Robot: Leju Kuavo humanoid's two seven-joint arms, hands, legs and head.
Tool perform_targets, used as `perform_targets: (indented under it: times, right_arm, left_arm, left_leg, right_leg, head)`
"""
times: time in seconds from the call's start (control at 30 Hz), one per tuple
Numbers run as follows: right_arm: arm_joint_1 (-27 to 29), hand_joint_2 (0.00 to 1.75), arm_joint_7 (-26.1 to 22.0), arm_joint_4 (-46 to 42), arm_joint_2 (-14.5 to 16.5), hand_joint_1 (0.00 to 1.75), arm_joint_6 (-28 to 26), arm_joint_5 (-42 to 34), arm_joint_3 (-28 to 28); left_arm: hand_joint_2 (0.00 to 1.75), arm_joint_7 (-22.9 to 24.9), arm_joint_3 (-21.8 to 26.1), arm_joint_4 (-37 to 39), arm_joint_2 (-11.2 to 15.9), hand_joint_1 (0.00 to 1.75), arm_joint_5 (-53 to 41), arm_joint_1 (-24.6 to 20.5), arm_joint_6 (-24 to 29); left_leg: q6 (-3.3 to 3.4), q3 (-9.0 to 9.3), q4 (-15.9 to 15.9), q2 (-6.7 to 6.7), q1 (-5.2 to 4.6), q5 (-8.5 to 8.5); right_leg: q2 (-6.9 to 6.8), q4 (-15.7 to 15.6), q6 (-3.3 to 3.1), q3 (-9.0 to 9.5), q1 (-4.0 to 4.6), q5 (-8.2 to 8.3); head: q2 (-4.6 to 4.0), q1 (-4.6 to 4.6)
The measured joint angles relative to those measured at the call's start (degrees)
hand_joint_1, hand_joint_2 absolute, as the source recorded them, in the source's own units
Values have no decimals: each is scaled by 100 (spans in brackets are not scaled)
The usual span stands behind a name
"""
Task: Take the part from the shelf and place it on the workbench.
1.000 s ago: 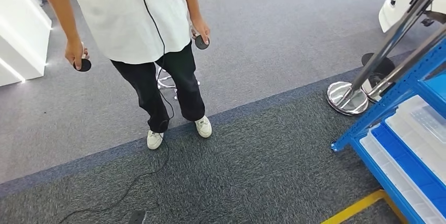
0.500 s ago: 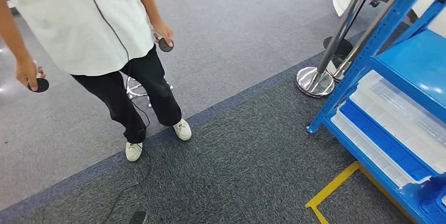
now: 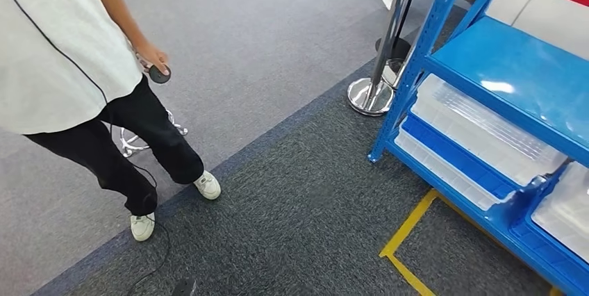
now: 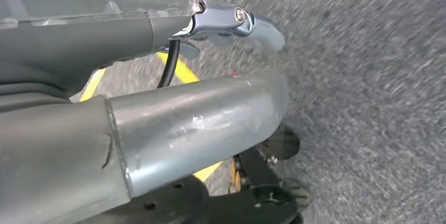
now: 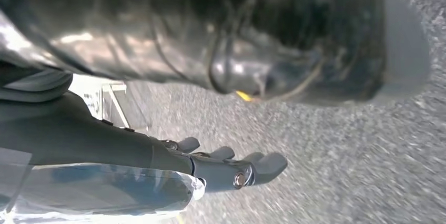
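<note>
While the left hand (image 4: 231, 21) and right hand (image 5: 226, 169) hang over the carpet (image 3: 292, 206) with fingers loosely extended and holding nothing, the blue shelf (image 3: 500, 67) stands at right with clear bins (image 3: 479, 129); which part is wanted I cannot tell.

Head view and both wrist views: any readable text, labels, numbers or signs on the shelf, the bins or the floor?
None readable.
Blue shelf: no label or number visible.
Clear bins: no markings that can be read.
Floor: yellow tape lines only, no writing.
Person's white shirt: plain.
Wrist views: blurred, no text by the left hand or right hand.
</note>
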Motion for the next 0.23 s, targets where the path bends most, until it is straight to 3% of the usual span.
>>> perform_targets:
  times: [0.07,0.1,0.13,0.2,0.23]
  right_arm:
    - [19,0,-1,0,1,0,-3,1,-3]
    - [33,0,-2,0,-4,0,-3,2,-5]
    - [40,0,-2,0,-8,0,-3,2,-8]
    - [28,0,-9,0,-16,0,-2,6,-11]
    - [21,0,-11,0,-16,0,-2,7,-11]
  left_arm:
    - [0,1,2,0,1,0,-2,-11,-1]
    - [0,1,3,0,-4,0,-2,-18,-3]
    - [0,0,4,0,-9,0,-3,-23,-4]
    - [0,0,7,0,-16,0,-6,-17,-6]
    - [0,0,8,0,-17,0,-7,-13,-6]
  left_leg:
    - [10,35,-74,66,-13,6]
    - [29,59,-123,137,-5,34]
    - [58,84,-177,211,10,66]
    - [100,113,-252,379,26,107]
    - [113,115,-259,417,24,110]
  right_leg:
    - [124,-20,87,-37,-27,32]
    - [69,-9,121,-49,-26,27]
    - [-76,66,147,-89,-15,-31]
    - [-470,558,183,-328,-7,-333]
    - [-567,726,191,-414,-8,-439]
  head:
    - [0,-2]
    - [0,-1]
    - [0,10]
    - [0,32]
    - [0,44]
